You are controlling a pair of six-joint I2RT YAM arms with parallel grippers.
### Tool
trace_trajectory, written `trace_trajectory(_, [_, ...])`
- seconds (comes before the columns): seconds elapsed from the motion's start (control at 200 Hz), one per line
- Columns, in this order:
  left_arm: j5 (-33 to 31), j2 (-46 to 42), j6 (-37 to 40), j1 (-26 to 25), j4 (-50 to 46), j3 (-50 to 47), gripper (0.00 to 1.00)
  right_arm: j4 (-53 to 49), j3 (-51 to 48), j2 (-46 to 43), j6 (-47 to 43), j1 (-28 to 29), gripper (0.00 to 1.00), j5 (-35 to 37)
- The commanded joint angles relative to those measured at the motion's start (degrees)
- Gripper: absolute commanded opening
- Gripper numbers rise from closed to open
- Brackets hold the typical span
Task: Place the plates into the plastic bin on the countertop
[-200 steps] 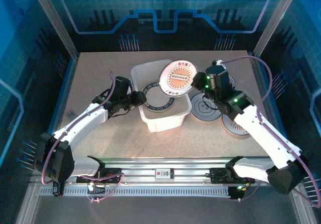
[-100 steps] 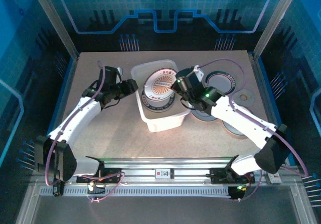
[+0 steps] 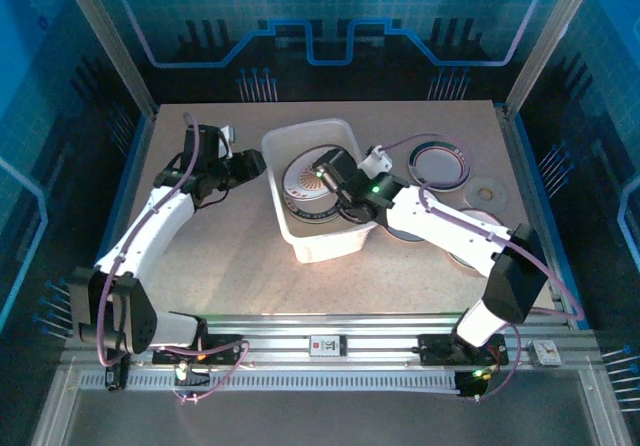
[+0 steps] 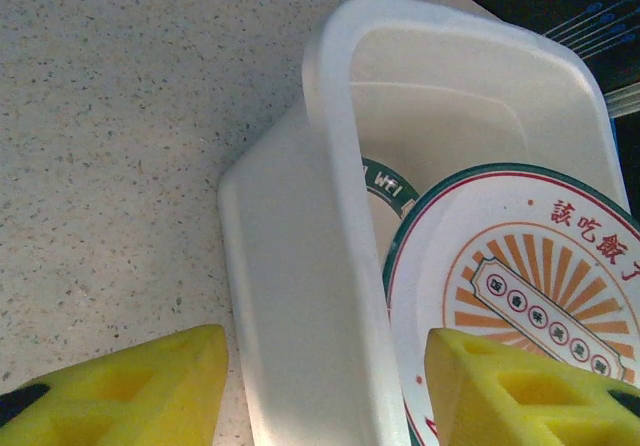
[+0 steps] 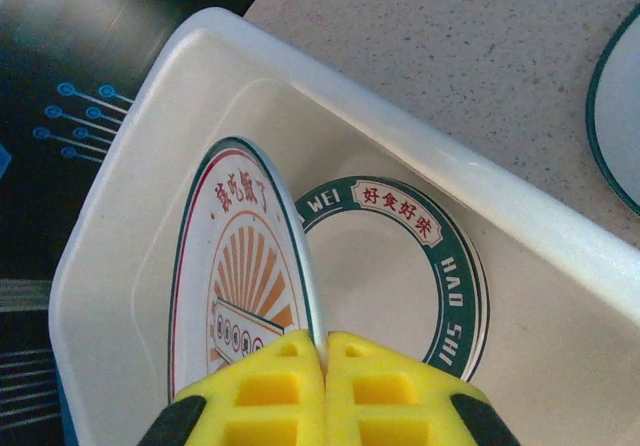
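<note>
Over the last second the right gripper [image 5: 325, 341] had lowered the sunburst plate [image 5: 240, 266] from above the plastic bin [image 3: 310, 126] into it, while the left gripper [image 4: 322, 344] drew back leftward. Nearest the bases, the countertop [image 3: 230, 256] lay bare. Just right of the bin, two plates [image 3: 402, 232] sat partly hidden under the right forearm, which would hinder reaching them. In the bin, the pinched-shut right gripper held the sunburst plate by its rim, tilted over a lettered plate [image 5: 450, 266] lying flat. The left gripper hung beside the bin, partly open, holding nothing. Farther off lay a dark-rimmed plate [image 3: 440, 163] and a pale disc [image 3: 485, 194]. By my judgement, two were in and at least three remained.
</note>
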Motion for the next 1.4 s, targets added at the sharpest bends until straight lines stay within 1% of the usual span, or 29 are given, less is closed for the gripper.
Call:
trace_trajectory(0.0, [2.5,0.1,1.8,0.9,-1.1,0.1,0.56,-4.0,3.4,2.4,9.2,1.4,0.0,6.6])
trace_trajectory(0.075, [2.9,0.0,1.8,1.1,-1.2,-0.1,0.56,-8.6,6.0,4.6,13.9,1.6,0.0,6.7])
trace_trajectory(0.19, [3.2,-0.2,1.9,1.2,-1.2,-0.3,0.56,-12.2,9.6,7.8,16.6,2.3,0.0,7.6])
trace_trajectory(0.335, [3.9,-0.3,1.9,1.3,-1.3,-0.4,0.56,-12.8,10.6,10.1,19.0,3.1,0.0,9.8])
trace_trajectory(0.65, [4.4,-0.5,2.1,1.4,-2.0,-0.6,0.56,-18.4,14.0,15.4,25.5,3.6,0.0,9.3])
trace_trajectory(0.805, [4.9,-0.4,2.4,1.4,-2.6,-0.8,0.56,-18.6,15.0,18.3,28.6,3.8,0.0,9.5])
trace_trajectory(1.001, [4.5,-0.3,3.0,1.4,-3.4,-0.7,0.56,-18.3,15.7,20.9,30.4,3.7,0.0,8.3])
trace_trajectory(1.396, [4.3,0.6,3.0,1.4,-3.4,-0.8,0.56,-15.5,13.5,23.3,31.1,3.2,0.0,7.1])
